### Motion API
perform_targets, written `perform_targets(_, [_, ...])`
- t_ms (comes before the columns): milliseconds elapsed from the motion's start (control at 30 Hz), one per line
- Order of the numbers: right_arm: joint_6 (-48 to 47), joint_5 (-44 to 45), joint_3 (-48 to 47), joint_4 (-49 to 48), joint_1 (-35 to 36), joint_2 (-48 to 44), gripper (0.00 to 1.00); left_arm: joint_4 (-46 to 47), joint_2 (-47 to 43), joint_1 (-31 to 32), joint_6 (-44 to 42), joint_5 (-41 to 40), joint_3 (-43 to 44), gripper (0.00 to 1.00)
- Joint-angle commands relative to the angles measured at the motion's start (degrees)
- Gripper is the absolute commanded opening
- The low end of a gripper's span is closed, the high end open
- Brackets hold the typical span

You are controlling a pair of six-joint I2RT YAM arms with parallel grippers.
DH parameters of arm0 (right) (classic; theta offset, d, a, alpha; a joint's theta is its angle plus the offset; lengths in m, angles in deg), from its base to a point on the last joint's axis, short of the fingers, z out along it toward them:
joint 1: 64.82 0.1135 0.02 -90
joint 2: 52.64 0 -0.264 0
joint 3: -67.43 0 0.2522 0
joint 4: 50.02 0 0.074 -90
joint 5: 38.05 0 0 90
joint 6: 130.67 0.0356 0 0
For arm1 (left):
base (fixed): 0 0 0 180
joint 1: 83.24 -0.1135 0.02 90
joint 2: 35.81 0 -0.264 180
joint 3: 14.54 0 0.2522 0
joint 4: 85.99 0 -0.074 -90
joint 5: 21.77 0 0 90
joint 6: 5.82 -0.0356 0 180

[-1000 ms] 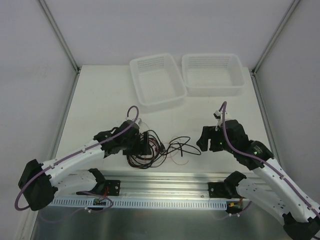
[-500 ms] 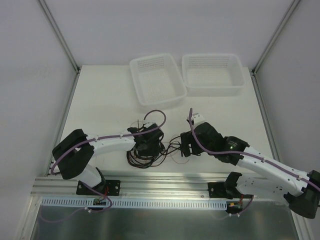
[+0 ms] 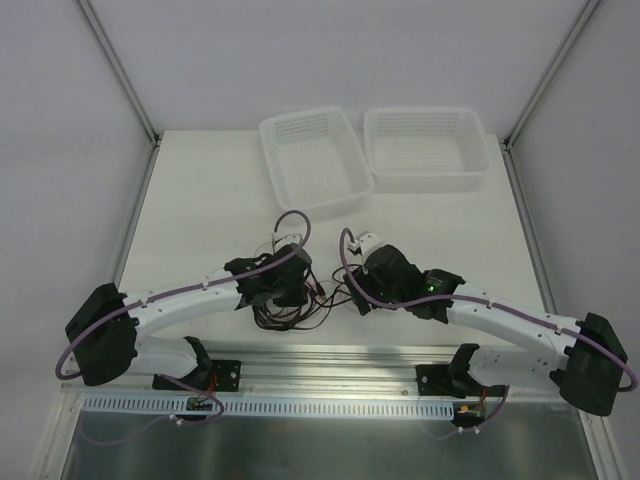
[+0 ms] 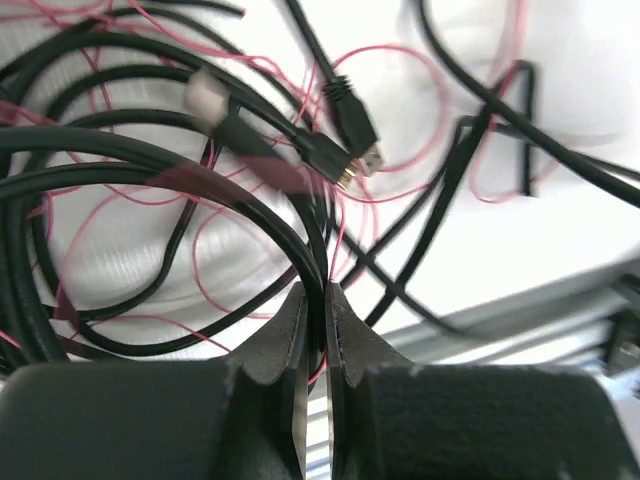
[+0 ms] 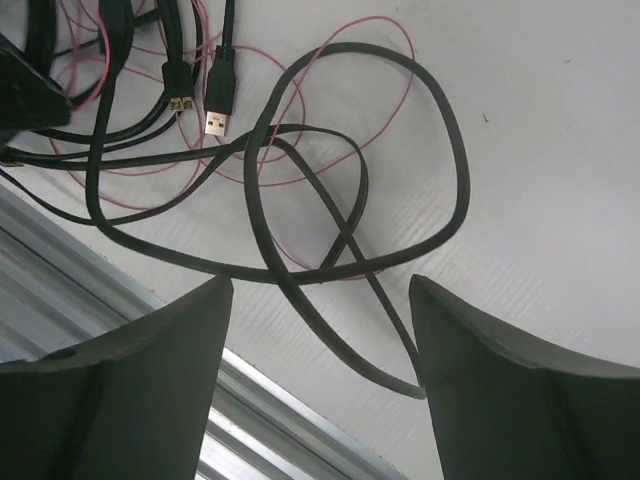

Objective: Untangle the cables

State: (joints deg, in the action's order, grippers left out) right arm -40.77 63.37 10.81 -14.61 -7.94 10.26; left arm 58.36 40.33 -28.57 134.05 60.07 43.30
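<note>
1. Cables (image 3: 295,305) lie in one heap on the white table (image 3: 200,220), just beyond the metal rail (image 3: 330,365) at its near edge. They are the largest unsorted item here, so the job looks barely begun.
2. Two white mesh baskets, the left basket (image 3: 300,116) and the right basket (image 3: 420,111), sit well beyond the rail at the far side. No cable is in either.
3. Within the heap, thick black loops cross one another, and fine red wire (image 5: 385,40) threads through them. No strand lies apart from the rest, so all the separating is left to do.
4. The left gripper (image 4: 312,300) is just beyond the rail, over the heap. Its jaws are clenched on one black loop of the cables, which looks like a first hold for drawing a strand free.
5. The right gripper (image 5: 318,290) hovers just beyond the rail over the heap's right side. Its jaws are spread wide and grasp nothing, and a black loop lies on the table beneath the gap.
6. Small plug ends show among the loops, one with a metal tip (image 5: 217,105) and another nearby (image 4: 355,125).
7. No brand, label or writing can be read on plugs, cables or baskets. The left wrist view is blurred, so faint marks there may be missed.
</note>
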Motion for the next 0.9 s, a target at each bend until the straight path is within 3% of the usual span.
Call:
perform_targets(0, [-2.63,-2.11,0.92,-3.54,0.25,1.70,0.74,-1.22,-7.12,-0.88,-1.88,-1.25,-0.13,0.00])
perform_targets(100, [-2.01,-1.14,2.77,-5.03,-0.10,2.23,0.58,-2.19,-10.99,-2.20,-2.75,0.25,-0.13,0.00])
perform_targets(133, [-1.49,-0.79,3.12,-5.12,-0.19,2.23,0.43,-2.54,-11.88,-2.81,-3.02,0.17,-0.04,0.00])
perform_targets(200, [-0.87,1.23,3.04,-3.64,-0.37,1.10,0.26,-4.03,-14.43,-3.87,-3.90,-0.27,-0.56,0.00])
perform_targets(233, [-0.52,2.11,2.60,-2.59,-0.54,0.31,0.12,-4.56,-15.22,-4.57,-4.16,-0.45,-0.92,0.00])
perform_targets(333, [-0.60,5.09,0.14,1.98,-0.54,-5.48,0.01,-6.06,-17.77,-9.92,-5.30,0.69,-3.99,0.00])
perform_targets(600, [-0.08,18.19,-12.68,20.88,-5.10,-22.45,0.01,-7.11,-22.35,-24.33,-8.47,1.22,-12.86,0.00])
perform_targets(867, [1.76,29.61,-23.32,30.98,-6.70,-33.36,0.01,-7.11,-18.32,-30.77,-9.09,-0.88,-14.81,0.00])
